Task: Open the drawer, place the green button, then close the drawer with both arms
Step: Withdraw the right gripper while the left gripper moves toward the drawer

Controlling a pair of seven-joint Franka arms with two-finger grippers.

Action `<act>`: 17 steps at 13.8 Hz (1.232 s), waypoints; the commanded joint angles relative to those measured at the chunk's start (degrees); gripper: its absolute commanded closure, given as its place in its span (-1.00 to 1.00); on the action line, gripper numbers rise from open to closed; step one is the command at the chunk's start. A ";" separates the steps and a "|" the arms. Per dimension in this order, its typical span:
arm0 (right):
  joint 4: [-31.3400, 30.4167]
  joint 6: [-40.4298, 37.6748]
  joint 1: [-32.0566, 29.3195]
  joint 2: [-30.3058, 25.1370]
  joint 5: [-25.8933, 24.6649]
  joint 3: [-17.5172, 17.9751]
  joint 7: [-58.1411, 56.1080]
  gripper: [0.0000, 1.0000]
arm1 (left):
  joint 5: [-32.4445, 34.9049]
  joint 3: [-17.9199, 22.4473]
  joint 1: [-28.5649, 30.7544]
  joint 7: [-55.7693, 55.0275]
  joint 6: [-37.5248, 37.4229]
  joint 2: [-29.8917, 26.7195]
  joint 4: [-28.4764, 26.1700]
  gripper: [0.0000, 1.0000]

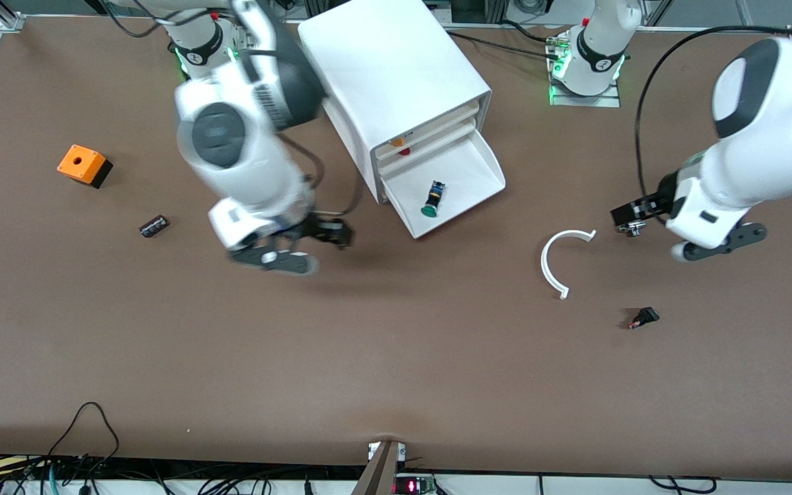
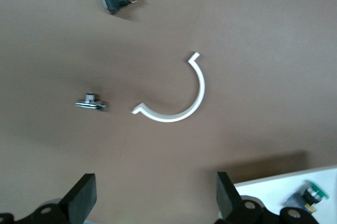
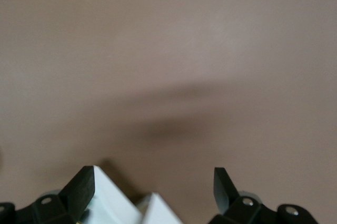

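Brown tabletop [image 1: 396, 371]: white cabinet [image 1: 396, 75], its lowest drawer [image 1: 468, 175] pulled open. Inside the drawer lies the green-capped button [image 1: 432, 199]. Right gripper [image 1: 331, 234] hangs over bare table beside the drawer, fingers spread, holding nothing. Left gripper [image 1: 633, 220] hangs over the table near a white curved piece [image 1: 554, 265], fingers [image 2: 84, 197] wide apart, empty.

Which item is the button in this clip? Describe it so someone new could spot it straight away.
Start at the big white cabinet on the table between the two arm bases. Its lowest drawer is pulled open, and the button lies alone on the white tray floor. It has a round green cap and a black-and-blue body, unlike the orange and red bits showing in the drawers above.
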 commanded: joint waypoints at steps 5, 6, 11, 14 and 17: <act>-8.37 -8.05 -9.77 -13.04 1.67 -3.94 -27.84 -0.99 | 0.00 -7.55 -0.01 -12.79 17.17 2.56 -10.72 -1.00; -9.17 -9.54 -9.77 -14.27 1.67 -6.23 -31.79 -1.00 | 0.09 -8.43 -0.01 -14.45 19.02 3.00 -12.04 -1.00; -19.78 -9.65 -9.77 -26.04 -4.54 -9.42 -41.75 -1.00 | 3.16 -10.02 -2.29 -22.63 31.32 6.33 -18.29 -1.00; -25.59 -7.46 -12.21 -31.32 -9.03 -6.45 -44.12 -1.00 | 3.95 -9.93 -4.57 -26.50 37.73 8.88 -20.66 -1.00; -26.66 -7.36 -20.57 -31.77 -9.75 -0.89 -48.26 -1.00 | 7.72 -9.93 -7.47 -32.73 41.18 12.04 -21.19 -1.00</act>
